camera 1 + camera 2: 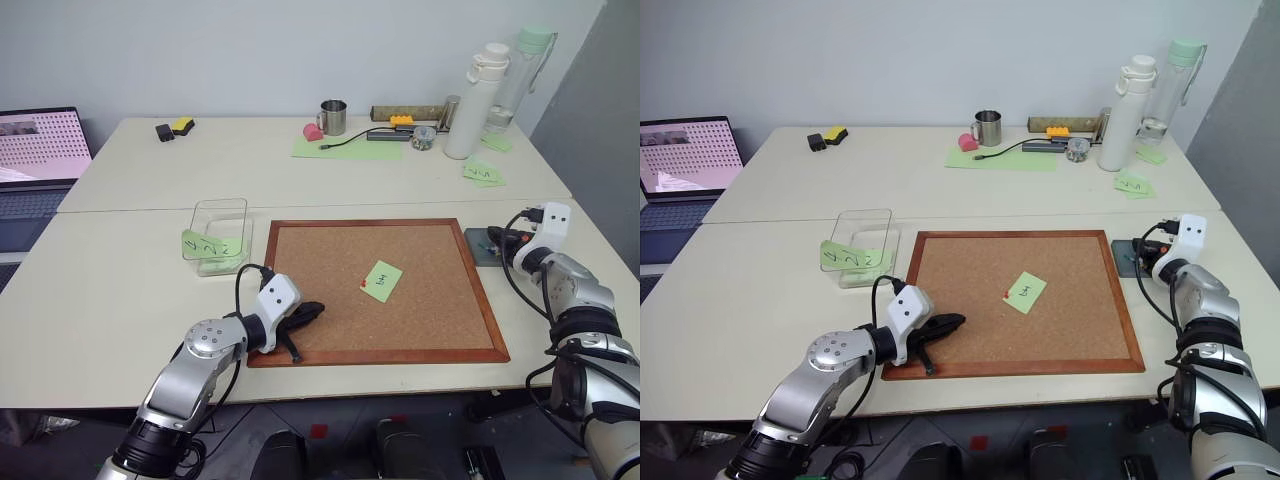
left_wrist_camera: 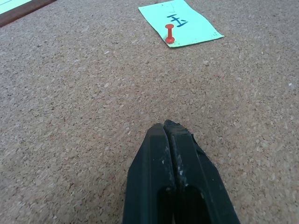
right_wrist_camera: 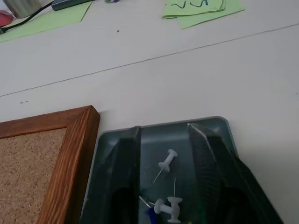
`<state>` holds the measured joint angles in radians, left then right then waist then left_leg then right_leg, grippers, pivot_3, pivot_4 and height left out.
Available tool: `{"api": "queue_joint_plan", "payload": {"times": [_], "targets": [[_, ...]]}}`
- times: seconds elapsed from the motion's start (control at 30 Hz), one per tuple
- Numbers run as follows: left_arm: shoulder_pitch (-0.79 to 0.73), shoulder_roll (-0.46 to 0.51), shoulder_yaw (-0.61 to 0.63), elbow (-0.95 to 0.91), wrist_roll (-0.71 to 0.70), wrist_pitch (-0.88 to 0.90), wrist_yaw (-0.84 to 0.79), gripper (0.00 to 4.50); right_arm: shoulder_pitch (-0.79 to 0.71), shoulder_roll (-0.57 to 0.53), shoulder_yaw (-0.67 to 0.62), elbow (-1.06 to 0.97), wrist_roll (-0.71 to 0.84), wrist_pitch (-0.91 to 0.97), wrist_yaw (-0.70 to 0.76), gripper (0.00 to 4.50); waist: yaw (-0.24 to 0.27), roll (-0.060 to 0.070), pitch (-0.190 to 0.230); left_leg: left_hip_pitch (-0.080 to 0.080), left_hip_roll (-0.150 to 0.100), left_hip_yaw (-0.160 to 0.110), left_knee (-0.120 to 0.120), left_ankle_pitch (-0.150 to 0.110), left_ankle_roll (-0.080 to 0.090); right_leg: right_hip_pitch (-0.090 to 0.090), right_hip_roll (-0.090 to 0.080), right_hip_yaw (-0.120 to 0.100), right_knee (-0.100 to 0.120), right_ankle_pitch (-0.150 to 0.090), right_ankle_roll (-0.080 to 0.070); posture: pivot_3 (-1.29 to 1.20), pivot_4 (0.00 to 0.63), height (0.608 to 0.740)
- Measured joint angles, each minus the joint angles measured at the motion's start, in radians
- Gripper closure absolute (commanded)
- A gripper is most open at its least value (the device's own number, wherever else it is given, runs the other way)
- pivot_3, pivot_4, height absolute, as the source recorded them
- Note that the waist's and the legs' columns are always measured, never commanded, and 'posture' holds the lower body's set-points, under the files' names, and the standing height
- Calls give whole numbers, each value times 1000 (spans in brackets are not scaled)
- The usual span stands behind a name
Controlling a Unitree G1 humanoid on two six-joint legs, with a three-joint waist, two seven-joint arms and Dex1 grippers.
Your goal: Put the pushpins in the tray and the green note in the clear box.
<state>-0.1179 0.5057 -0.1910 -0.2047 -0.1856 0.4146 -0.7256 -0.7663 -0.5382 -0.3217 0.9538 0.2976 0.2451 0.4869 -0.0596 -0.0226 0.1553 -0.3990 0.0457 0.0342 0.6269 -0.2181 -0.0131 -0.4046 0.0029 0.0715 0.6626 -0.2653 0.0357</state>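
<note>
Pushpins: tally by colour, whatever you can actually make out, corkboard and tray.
Red: 1, the red pushpin on the green note.
White: 3, all in the tray.
Total: 4 countable. A blue bit beside the second white one is cut off, so it is not counted.

Head stereo overhead; wrist cameras close.

Two pale tables (image 1: 130,300) butt edge to edge. On the near one, from frame left: the clear box (image 1: 221,234), the wood-framed corkboard (image 1: 400,330), the tray (image 1: 483,247) at its right. On the far table, upper frame: a steel mug (image 1: 333,117), a pale-green sheet (image 1: 345,149), a white bottle (image 1: 476,101).
</note>
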Motion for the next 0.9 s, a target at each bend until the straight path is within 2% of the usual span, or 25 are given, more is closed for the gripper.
{"api": "queue_joint_plan", "payload": {"times": [0.47, 0.53, 0.63, 0.7, 0.8, 0.9], "targets": [[0, 0, -1, 4, 0, -5, -2, 4500, 5, -2, -6, -39, 4, -6, 24, 2644, 0, 1, 0, 0, 0, 0, 0, 0, 0, 0, 0, 0, 0, 0, 0, 0, 150, 740], [1, 0, -1, 2, 0, -6, -2, 4500, 27, -2, -8, -125, 22, -2, 54, 2644, 0, 1, 0, 0, 0, -1, 0, 0, 0, 0, 0, 0, 0, 0, 0, 0, 150, 740], [6, 0, 0, -2, 0, -7, 1, 4500, 158, -1, 27, -424, 69, 39, 150, 2644, 3, 1, 0, -1, 1, -2, -1, 0, 0, 0, 0, 0, 0, 0, 0, 0, 150, 740], [8, 0, 0, -2, 0, -7, 2, 4500, 224, 3, 55, -553, 86, 72, 189, 2644, 2, 1, 0, 0, 2, -3, -1, 0, 0, 0, 1, 0, 1, 0, 0, 0, 150, 740], [12, 0, 0, -4, 0, -7, 8, 4500, 384, 11, 139, -838, 122, 156, 230, 2644, 1, 2, -1, 0, 2, -4, -1, 0, 0, 0, 1, 0, 1, 0, 0, 0, 150, 740], [13, 0, 0, -4, 0, -7, 11, 4500, 472, 35, 216, -1028, 137, 217, 230, 2644, 0, 2, -1, 0, 2, -4, -1, 0, 0, 0, 1, 0, 1, 0, 0, 0, 150, 740]]}}
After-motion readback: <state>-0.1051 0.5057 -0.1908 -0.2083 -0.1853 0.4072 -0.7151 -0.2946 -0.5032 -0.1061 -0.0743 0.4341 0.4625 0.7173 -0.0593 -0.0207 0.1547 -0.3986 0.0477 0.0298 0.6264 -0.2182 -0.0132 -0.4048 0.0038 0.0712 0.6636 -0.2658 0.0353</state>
